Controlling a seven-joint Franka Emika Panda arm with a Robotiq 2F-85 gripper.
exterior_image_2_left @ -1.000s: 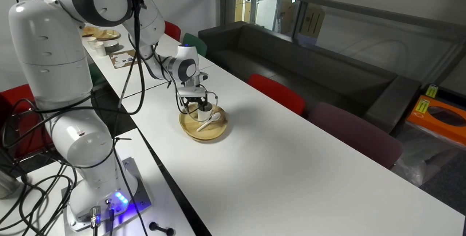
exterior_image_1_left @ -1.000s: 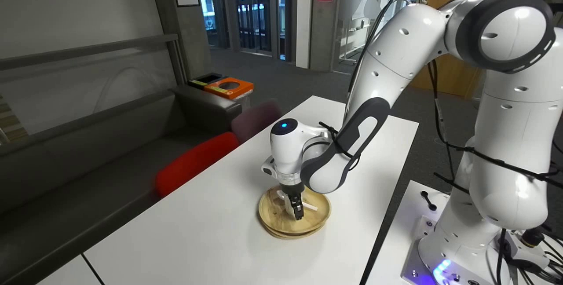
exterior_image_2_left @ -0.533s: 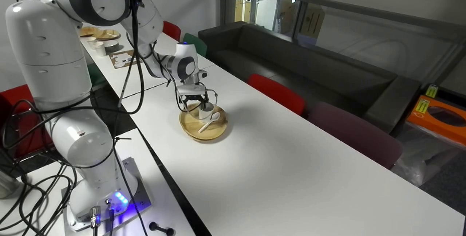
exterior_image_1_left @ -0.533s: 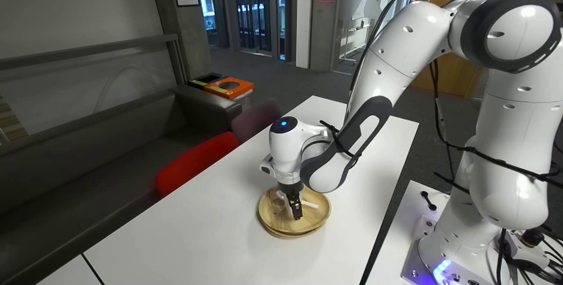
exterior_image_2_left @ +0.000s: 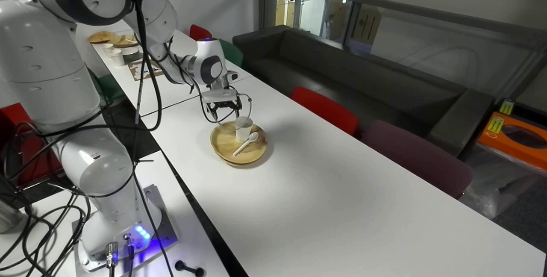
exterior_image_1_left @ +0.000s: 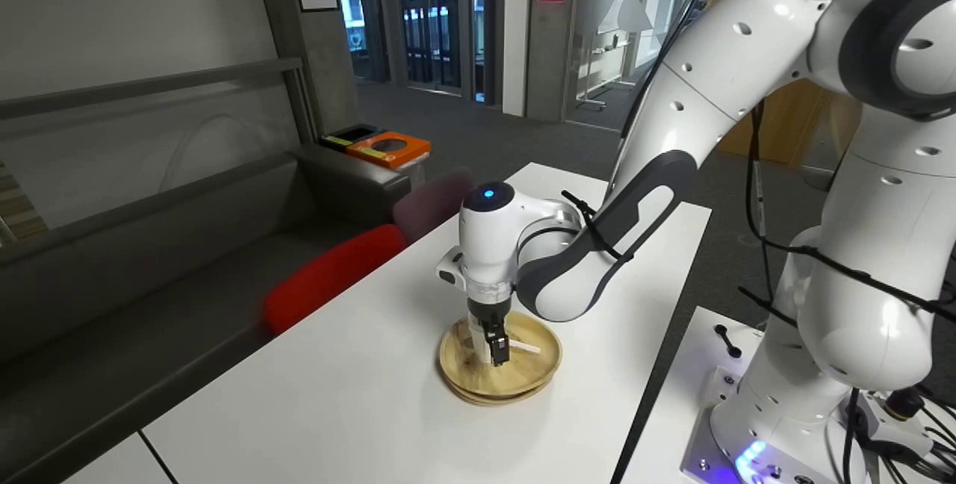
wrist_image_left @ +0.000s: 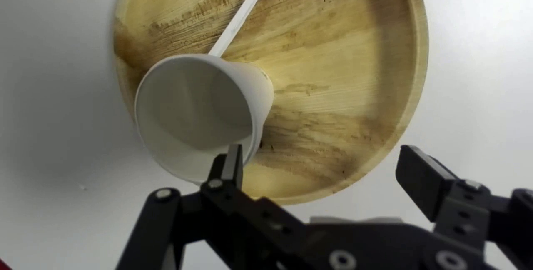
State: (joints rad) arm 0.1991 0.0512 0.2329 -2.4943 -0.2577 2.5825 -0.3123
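Robotiq gripper (wrist_image_left: 321, 156), one. Fingers (wrist_image_left: 228, 169) spread wide, nothing gripped. In the wrist view one finger overlaps the rim of the tapered white cup (exterior_image_2_left: 244, 130); whether it touches cannot be told. The opposite finger stands well apart from the cup.

Tapered white cup, one. Upright on the topmost plate, off centre, mouth up. The wrist view looks into it: pale inner wall, no contents visible.

White spoon (exterior_image_2_left: 245, 144), one. Lies on the plate just beside the cup, not in it; only the handle shows in the wrist view.

Round wooden plate (wrist_image_left: 333, 70), one. Brown-streaked, shallow raised rim; bears cup and spoon. At least one lower plate (exterior_image_1_left: 489, 401) shows directly beneath, on the white table (exterior_image_1_left: 314, 402).

Handling note, by judgement. With a finger so near the rim, a slow vertical path suits best; sideways shifts or wrist turns are safest only with both fingertips clear above the cup. The cup looks light and likely tips at a brush, and a knock could push it into the spoon.

Further containers. White cups (exterior_image_2_left: 117, 57), two, far along the tables near wooden plates (exterior_image_2_left: 117, 42); contents not discernible. Orange-topped bin (exterior_image_1_left: 414, 146), round opening, by the dark sofa (exterior_image_1_left: 172, 282), in both exterior views; inside too dark to tell.
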